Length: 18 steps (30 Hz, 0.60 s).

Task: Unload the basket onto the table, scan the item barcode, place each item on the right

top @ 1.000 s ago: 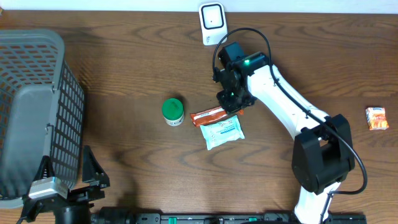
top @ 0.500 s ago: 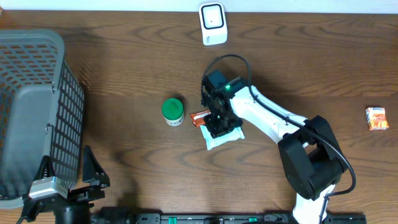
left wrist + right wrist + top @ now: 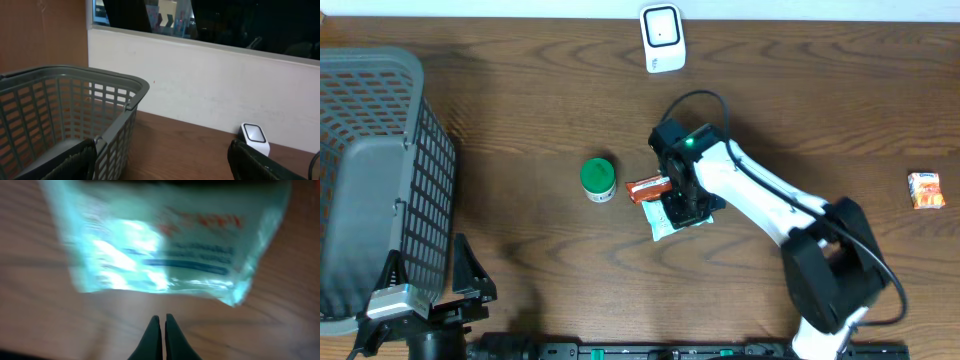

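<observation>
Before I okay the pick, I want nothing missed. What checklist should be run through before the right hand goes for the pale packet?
1. Open right hand for grasping: not ok, its fingers are shut.
2. Aim at pale packet: ok, it lies just ahead of the fingertips.
3. Packet apart from orange bar: not ok, their edges touch.
4. Barcode located: cannot tell, the print is blurred.
5. Nothing covering scanner: ok.
6. Idle left hand out of the way: ok, open by the basket.
</observation>
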Tool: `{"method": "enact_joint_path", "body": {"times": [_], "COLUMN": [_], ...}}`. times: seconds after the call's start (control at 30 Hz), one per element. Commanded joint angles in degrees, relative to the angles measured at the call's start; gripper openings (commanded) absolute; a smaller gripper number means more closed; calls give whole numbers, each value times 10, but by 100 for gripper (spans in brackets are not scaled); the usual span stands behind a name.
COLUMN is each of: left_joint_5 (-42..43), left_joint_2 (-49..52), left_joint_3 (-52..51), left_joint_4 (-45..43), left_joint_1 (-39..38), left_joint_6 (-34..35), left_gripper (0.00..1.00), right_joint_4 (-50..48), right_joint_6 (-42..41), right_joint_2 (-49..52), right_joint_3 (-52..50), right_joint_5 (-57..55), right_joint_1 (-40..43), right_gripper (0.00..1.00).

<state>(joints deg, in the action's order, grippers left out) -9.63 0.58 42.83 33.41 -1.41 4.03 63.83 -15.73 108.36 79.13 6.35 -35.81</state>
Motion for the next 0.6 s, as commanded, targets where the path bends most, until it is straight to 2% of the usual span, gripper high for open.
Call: {"method": "enact_joint_path", "body": {"times": [0.0,0.1,0.2,0.27,0.5,0.53,0.57], "left_joint_5": [-5,-5,-5,-5,-5,-5,-5], "left_joint_2": [-4,-4,-4,-4,-4,-4,-4], "left_joint_3": [-4,-4,-4,-4,-4,-4,-4], "left_joint_4": [-1,0,-1,-1,-1,0,0], "left_joint_1": [-3,-3,-3,-3,-3,-3,-3], "left_joint_6": [-10,-10,-10,-10,-10,-10,-10], "left_gripper": [84,84,84,84,84,84,84], "right_joint_4": [-40,-96,-142,-150,-130,-121,-110], "right_joint_6": [-3,-3,-3,-10,-30,-33,-41], "right_joint_2": [-42,-30,-4,12,20,14,5], "right_joint_3": [16,14,14,14,14,14,14], "right_joint_5": [29,12,13,12,40,56,75], "right_joint_1": [-5,-5,-7,-7,-6,-2,3], "right_gripper": [1,8,5,2,3,19,29]}}
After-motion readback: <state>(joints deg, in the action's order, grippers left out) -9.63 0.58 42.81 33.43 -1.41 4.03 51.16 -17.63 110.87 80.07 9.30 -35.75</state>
